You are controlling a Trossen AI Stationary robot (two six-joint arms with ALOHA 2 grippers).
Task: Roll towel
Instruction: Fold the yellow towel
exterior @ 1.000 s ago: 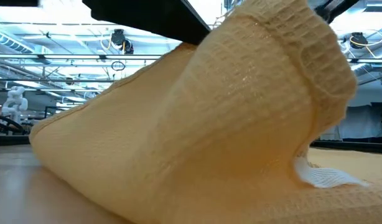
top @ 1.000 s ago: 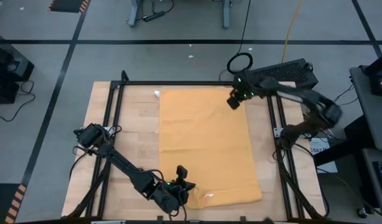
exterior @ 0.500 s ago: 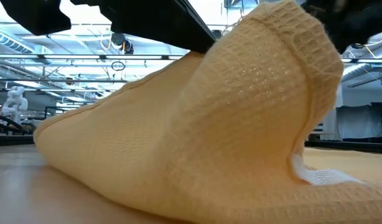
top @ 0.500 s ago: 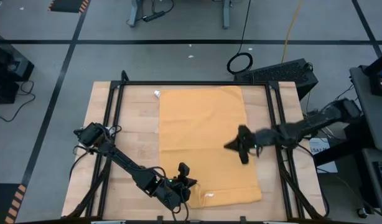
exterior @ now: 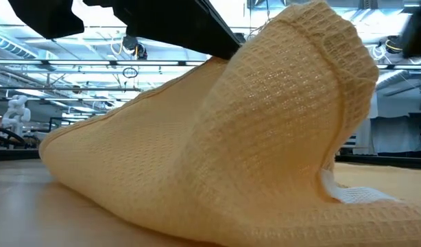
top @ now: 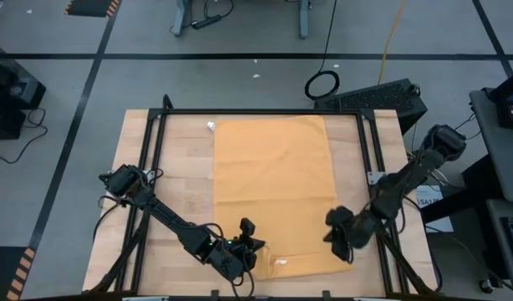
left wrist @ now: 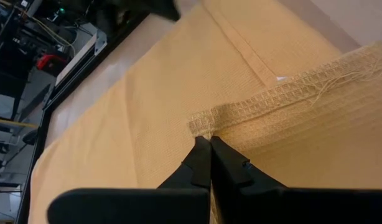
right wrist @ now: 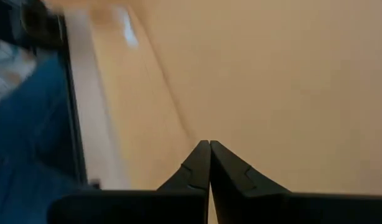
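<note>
The mustard-yellow towel [top: 277,192] lies spread flat on the wooden table. Its near left corner is raised into a peak [exterior: 313,27], and a small white tag [exterior: 354,195] shows below that peak. My left gripper [top: 250,249] is shut on that corner [left wrist: 206,124] at the table's near edge. My right gripper [top: 338,241] is shut and stands over the towel's near right corner, close to the towel's right edge [right wrist: 178,118]. My left gripper pinches the waffle-weave hem at the towel's near left corner [left wrist: 203,126] between its two fingers. It comes slanting from the table's near left. The corner is lifted off the table and the rest of the towel lies flat. I cannot tell whether my right gripper touches the towel: its wrist view is blurred.
A black metal frame [top: 156,134] runs around the table top. A small white object [top: 210,127] lies by the towel's far left corner. A black case [top: 382,96] and a cable loop [top: 322,84] lie on the floor beyond the far right corner.
My right gripper has swept from the towel's far right corner along the towel's right side toward the table's near edge. It now stands at the near right corner. My left gripper has kept its hold on the raised corner.
</note>
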